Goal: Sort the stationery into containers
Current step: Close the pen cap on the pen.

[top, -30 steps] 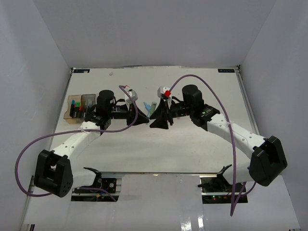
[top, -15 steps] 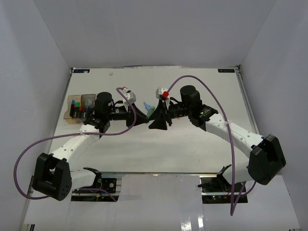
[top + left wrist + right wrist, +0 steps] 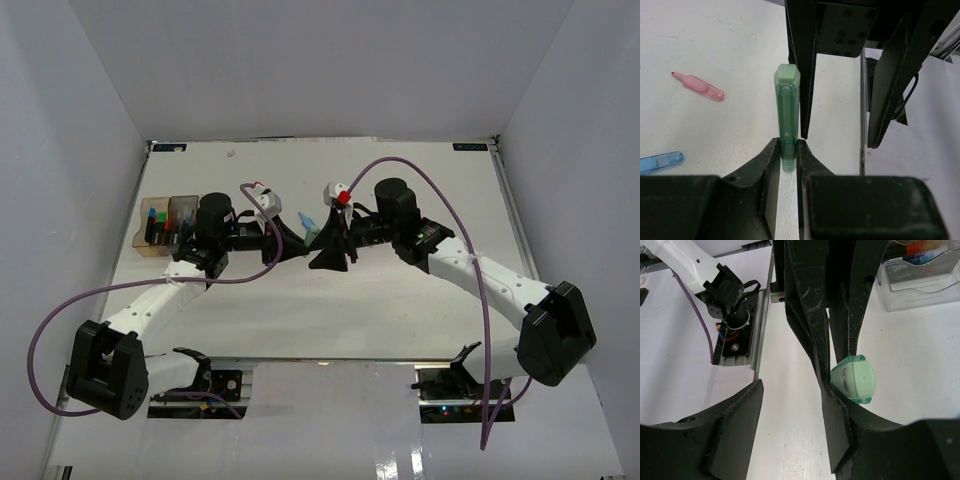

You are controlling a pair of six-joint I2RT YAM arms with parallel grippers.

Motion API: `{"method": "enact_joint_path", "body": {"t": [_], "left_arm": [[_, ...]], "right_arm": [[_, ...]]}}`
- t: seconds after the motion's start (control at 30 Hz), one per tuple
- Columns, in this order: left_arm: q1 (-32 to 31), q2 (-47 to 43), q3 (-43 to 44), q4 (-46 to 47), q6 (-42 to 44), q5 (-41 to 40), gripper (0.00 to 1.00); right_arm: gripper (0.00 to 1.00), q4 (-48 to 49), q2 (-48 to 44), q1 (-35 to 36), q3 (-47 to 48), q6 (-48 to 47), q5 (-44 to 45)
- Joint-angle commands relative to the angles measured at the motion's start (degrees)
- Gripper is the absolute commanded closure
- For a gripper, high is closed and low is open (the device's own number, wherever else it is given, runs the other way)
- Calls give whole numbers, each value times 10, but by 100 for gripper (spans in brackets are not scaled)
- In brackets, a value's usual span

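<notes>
At the far left of the counter stand the containers, joined in a row. The amber one is leftmost with a grey one next to it, and capped markers stand inside. The left arm covers the row's right end in the top view. The right wrist view shows a clear box there, with coloured things showing through it. Right of the row the left arm reaches toward mid-counter. The left claw is pinched narrow on the green piece, gripping one end so that the rest sticks out past the fingertips toward the right arm. The piece is held clear of the counter. On the far side of it lie a blue piece, near the left claw, and a pink piece, farther right and well apart from the blue one. Both lie flat with nothing touching them. From the top only the blue piece and a bit of the green one show, between the two claws. The right claw faces the left one from the right, its jaws about half apart with nothing between them. The green piece lies outside that gap, just beside the outer face of the far finger, which runs alongside it. The right arm bends away to its base at the near right.
</notes>
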Motion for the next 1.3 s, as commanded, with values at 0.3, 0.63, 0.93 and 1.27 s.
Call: {"method": "enact_joint_path", "body": {"t": [0.3,0.63,0.93,1.27], "left_arm": [[-4,-39,-1,-25,50,5,100],[-4,-36,18,-107,110,0,100],[-4,-38,20,-111,117,0,100],[-4,-34,20,-111,119,-7,100]], "right_arm": [[42,-162,-66,4,73,-79,73],[47,-316,-1,4,213,-176,154],[52,-431,90,5,310,-231,103],[55,-440,100,5,309,-244,86]]}}
